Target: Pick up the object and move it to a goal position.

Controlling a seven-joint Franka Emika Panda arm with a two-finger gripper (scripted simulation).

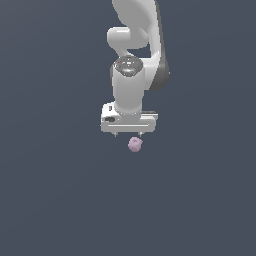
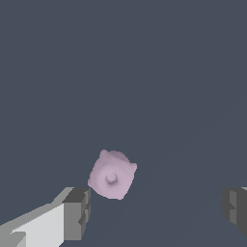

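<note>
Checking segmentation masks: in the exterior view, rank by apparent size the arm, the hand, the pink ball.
1. Arm, largest.
2. Hand, the wide white block with short fingertips below it.
3. Pink ball, smallest, far narrower than the hand.

All I have behind the work area is one flat field of dark slate blue-grey [image 1: 50, 200], filling the exterior view from edge to edge. I see no seam, corner or horizon in it, so I cannot tell floor from wall. The surface carries no texture, pattern or markings. The light is soft and even. The tone looks almost uniform across the whole picture. Through the wrist view I get the same plain dark blue-grey surface [image 2: 169, 72], again smooth and unmarked, with only a very faint lighter band crossing it diagonally.
</note>
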